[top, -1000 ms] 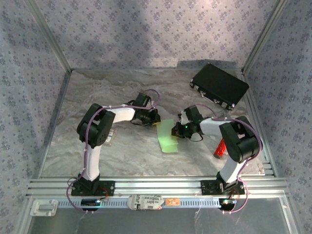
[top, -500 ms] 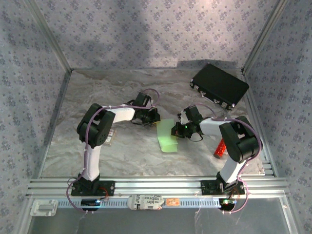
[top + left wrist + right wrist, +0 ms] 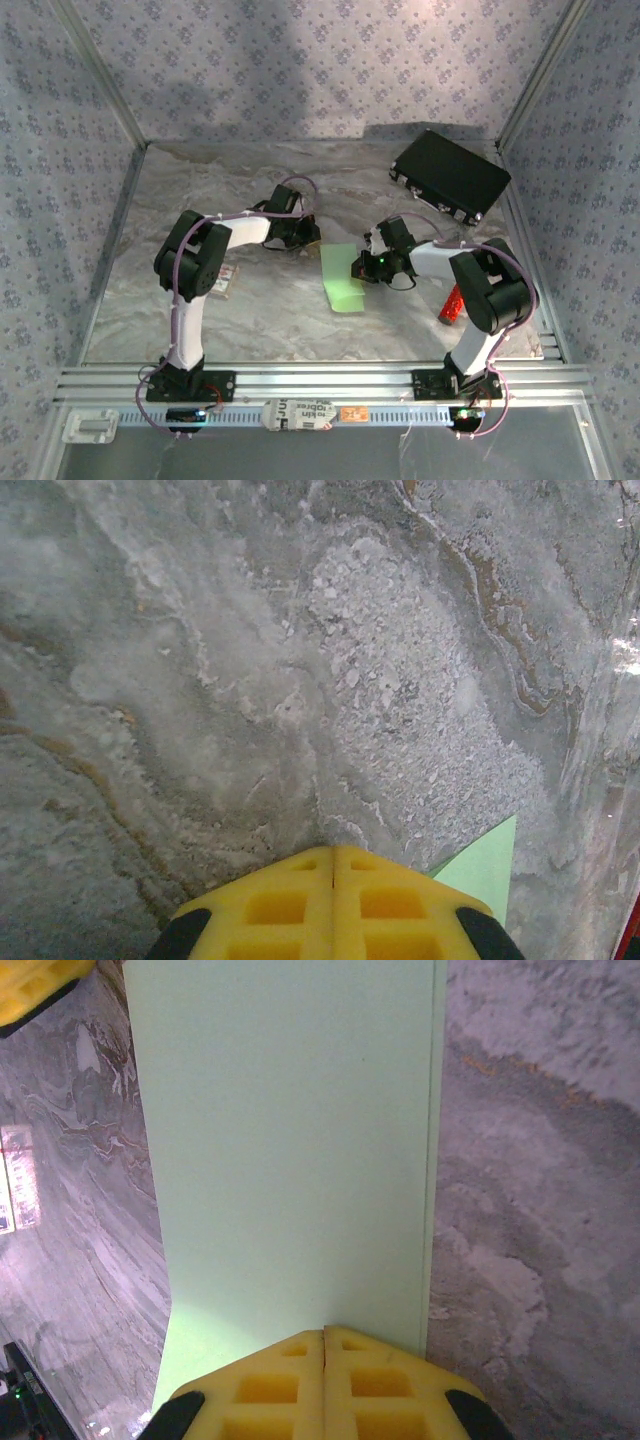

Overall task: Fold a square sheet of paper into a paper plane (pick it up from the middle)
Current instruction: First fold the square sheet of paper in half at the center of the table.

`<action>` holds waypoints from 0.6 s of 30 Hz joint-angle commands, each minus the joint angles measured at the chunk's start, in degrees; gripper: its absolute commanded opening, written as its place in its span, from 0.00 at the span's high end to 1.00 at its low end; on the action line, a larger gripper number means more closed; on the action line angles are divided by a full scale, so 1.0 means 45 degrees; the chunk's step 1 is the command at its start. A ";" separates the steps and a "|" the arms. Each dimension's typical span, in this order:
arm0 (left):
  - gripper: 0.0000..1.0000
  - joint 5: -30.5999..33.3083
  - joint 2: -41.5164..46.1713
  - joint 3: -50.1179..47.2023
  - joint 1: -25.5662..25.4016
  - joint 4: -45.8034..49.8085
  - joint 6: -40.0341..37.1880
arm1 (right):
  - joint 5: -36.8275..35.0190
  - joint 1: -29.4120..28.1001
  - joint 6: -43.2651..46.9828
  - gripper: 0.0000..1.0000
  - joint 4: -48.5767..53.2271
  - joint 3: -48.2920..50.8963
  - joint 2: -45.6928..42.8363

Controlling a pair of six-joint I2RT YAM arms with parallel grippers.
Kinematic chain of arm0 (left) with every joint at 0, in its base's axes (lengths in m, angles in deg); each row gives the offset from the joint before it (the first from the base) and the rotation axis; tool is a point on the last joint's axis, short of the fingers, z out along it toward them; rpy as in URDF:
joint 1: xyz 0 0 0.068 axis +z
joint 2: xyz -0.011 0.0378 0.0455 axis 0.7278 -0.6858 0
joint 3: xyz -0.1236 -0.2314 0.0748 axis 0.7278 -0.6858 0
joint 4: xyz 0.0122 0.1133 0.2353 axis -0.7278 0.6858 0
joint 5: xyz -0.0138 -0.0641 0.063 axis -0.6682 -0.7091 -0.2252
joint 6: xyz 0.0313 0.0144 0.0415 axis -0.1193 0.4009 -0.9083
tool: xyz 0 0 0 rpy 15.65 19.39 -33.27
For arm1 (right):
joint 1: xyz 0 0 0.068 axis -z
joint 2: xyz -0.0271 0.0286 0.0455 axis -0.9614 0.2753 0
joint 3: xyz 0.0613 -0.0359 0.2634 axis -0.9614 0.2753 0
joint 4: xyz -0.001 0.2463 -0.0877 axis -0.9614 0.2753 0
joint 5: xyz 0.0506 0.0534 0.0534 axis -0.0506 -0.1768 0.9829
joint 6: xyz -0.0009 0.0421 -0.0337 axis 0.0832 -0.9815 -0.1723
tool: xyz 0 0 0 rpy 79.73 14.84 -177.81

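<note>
The square sheet of paper (image 3: 340, 276) lies on the marble table as a pale green oblong, folded over so a second layer edge runs along its right side in the right wrist view (image 3: 290, 1140). My right gripper (image 3: 325, 1332) is shut, and its yellow tips rest on the paper's near end; from above it sits at the paper's right edge (image 3: 362, 268). My left gripper (image 3: 333, 850) is shut over bare marble, just off the paper's far left corner (image 3: 485, 870). In the top view it sits up-left of the sheet (image 3: 305, 236). One of its yellow fingers (image 3: 30, 985) shows in the right wrist view.
A black rectangular case (image 3: 450, 175) lies at the back right. A small red cylinder (image 3: 452, 303) lies by the right arm's elbow. A small pale object (image 3: 228, 281) lies beside the left arm. Patterned walls and metal posts close in the table.
My left gripper has drawn back up and to the left, off the paper's corner. The right gripper and the paper have hardly moved.
</note>
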 commanded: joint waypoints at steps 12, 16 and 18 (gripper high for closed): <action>0.97 0.0099 0.3157 -0.1540 -0.1310 0.0504 0.1316 | -0.1516 -0.0051 -0.0250 1.00 0.1697 0.0661 0.0299; 0.98 -0.0522 0.3301 -0.2478 -0.2235 -0.0277 0.2451 | -0.1524 -0.0065 -0.0250 1.00 0.1628 0.0728 0.0333; 0.99 -0.0870 0.3229 -0.2787 -0.2584 -0.0785 0.2861 | -0.1523 -0.0071 -0.0233 1.00 0.1622 0.0767 0.0350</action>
